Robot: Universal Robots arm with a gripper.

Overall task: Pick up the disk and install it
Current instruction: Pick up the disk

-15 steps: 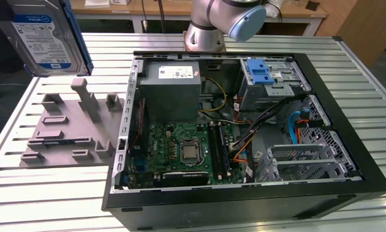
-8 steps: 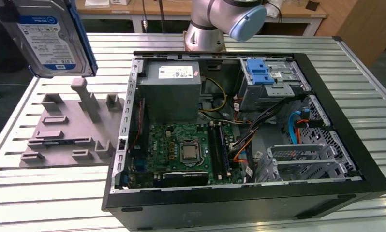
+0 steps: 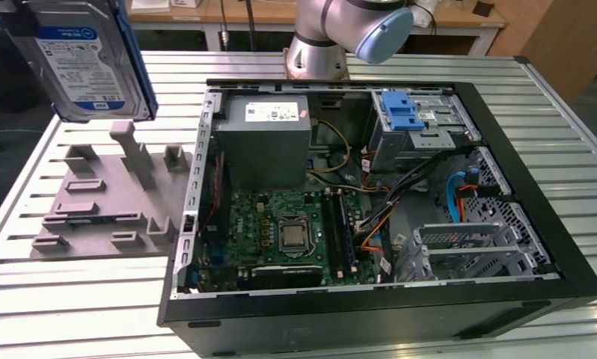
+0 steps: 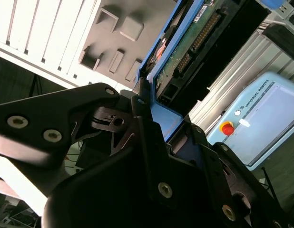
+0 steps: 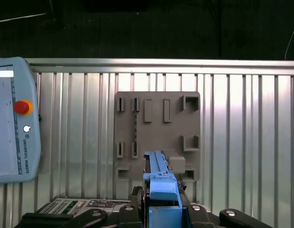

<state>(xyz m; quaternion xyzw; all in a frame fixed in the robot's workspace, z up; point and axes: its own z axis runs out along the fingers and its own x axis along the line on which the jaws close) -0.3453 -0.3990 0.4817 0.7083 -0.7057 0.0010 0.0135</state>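
The disk is hanging in the air at the top of the frame on the exterior view's left, label side facing the camera, its upper end cut off by the frame edge. It is standing roughly upright with a slight tilt, and its blue frame is showing along its edges. It is clear of the grey holder plate, which is lying flat on the slatted metal table directly under it.

In the second wrist view the claw is clamped on the disk, with 1 black finger pressing on each side of the blue frame and the green circuit board side showing. In the first wrist view the claw is gripping the disk edge-on, with the holder plate lying on the table beyond it.

On the exterior view's right, the open computer case is lying on its side beside the plate. Inside it, the grey metal box is sitting above the green circuit board, and a bare blue bracket is sitting further right. The robot arm is standing behind the case. A control tablet with a red button is resting at the table's edge.
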